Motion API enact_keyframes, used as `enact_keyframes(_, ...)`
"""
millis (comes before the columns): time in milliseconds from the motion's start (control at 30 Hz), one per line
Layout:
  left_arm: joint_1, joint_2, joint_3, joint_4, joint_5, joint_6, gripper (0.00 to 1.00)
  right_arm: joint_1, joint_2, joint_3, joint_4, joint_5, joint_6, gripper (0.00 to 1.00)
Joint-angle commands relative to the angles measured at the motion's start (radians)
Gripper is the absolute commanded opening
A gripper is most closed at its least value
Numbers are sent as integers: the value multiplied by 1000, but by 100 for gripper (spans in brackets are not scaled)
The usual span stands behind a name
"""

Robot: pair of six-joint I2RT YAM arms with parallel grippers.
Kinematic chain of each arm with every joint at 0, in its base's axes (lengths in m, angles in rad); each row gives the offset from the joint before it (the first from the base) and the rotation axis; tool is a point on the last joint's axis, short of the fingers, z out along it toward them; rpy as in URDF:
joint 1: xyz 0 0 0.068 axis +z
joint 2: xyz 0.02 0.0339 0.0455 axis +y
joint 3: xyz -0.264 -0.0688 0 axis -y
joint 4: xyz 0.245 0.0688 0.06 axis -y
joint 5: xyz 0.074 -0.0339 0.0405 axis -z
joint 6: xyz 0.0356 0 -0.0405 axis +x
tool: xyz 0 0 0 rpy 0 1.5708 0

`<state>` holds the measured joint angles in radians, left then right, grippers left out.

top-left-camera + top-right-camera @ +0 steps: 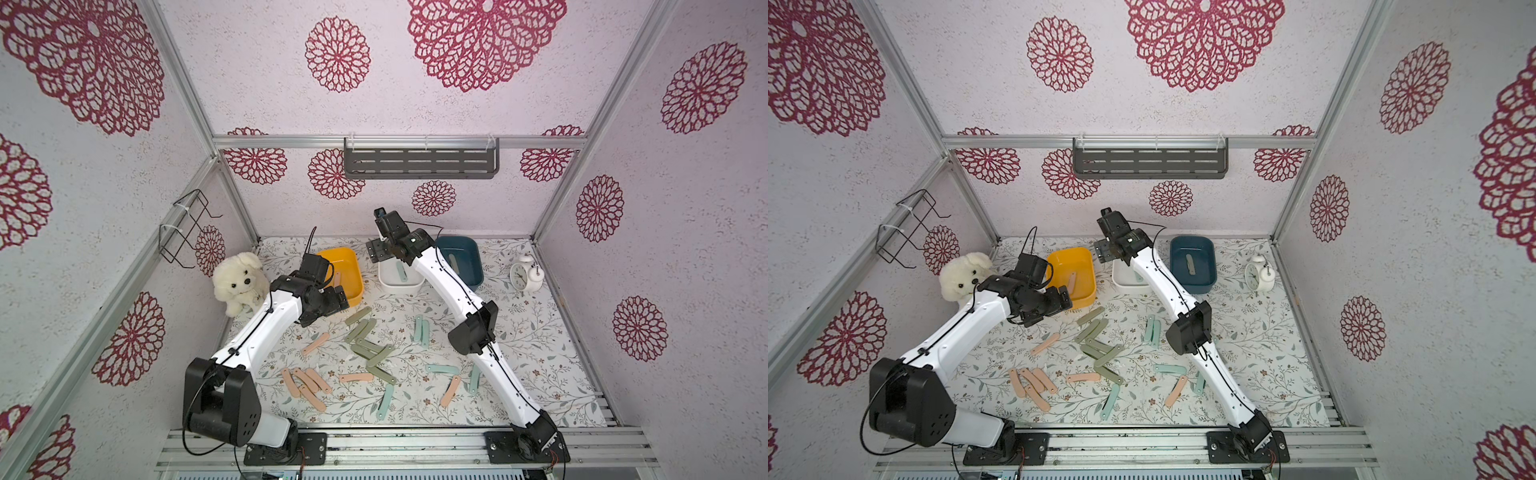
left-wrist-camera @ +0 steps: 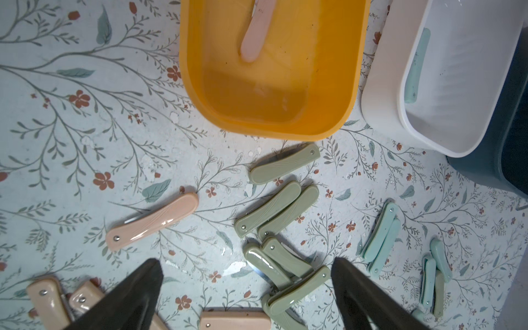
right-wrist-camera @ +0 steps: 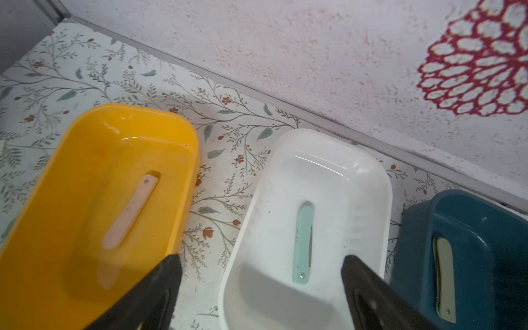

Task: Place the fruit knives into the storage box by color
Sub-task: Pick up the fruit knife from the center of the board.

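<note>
Nearest to us, the left arm's bulky black shoulder housing (image 1: 220,399) sits at the front rail, well apart from the right arm's smaller black base (image 1: 536,436) on the same rail.

Starting at the left, we see a cream plush dog (image 1: 241,282) sitting at the edge of the floral-print table cover (image 1: 519,353). Next to it the left gripper (image 2: 245,261) hovers over the cover, near the front wall of the yellow plastic tub (image 1: 347,262). Its black fingers (image 2: 134,291) are spread wide with nothing between them. One peach-pink fruit knife (image 3: 131,211) lies flat inside that tub.

On the cover in front, we find a loose group of peach-pink fruit knives (image 1: 305,384). Beyond them, in the middle, is a tangle of sage-green fruit knives (image 1: 368,345), several overlapping.

Further right stands the white plastic tub (image 1: 399,284), holding a single mint-teal fruit knife (image 3: 303,243). The right gripper (image 3: 260,257) hangs above this tub, its fingers parted wide and gripping nothing.

More mint-teal fruit knives (image 1: 420,330) lie on the cover. We see a pair just beside the right arm's elbow and others scattered toward the front.

Just beside the white tub, the dark blue plastic tub (image 1: 473,253) holds one sage-green fruit knife (image 3: 444,277). At the far right stands a white twin-bell alarm clock (image 1: 525,274).
</note>
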<state>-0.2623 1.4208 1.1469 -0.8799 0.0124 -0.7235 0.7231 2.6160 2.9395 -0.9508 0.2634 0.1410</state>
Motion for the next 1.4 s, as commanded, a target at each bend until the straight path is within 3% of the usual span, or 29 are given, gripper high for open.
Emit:
enact_keyframes(0, -6, -71, -66, -1, -34, -42, 97, 32, -83, 25, -35, 18, -23, 98)
enact_keyframes(267, -9, -162, -201, 9, -50, -113, 97, 74, -178, 25, -113, 50, -20, 99)
enact_keyframes(500, -8, -232, -345, 32, -96, -155, 97, 166, -170, 24, -151, 92, -16, 99)
enact_keyframes(767, 3, -194, -336, 45, -115, -127, 97, 166, -252, -1, -124, 50, -50, 99)
enact_keyframes(967, 24, -110, -279, 65, -98, -82, 97, 119, -408, -123, -80, 17, -91, 99)
enact_keyframes(1167, 34, -54, -191, 43, -82, -28, 97, 83, -607, -355, -44, 0, -119, 99)
enact_keyframes(1367, 65, 13, -119, 7, -32, 62, 97, 78, -1045, -1106, 337, -22, -165, 99)
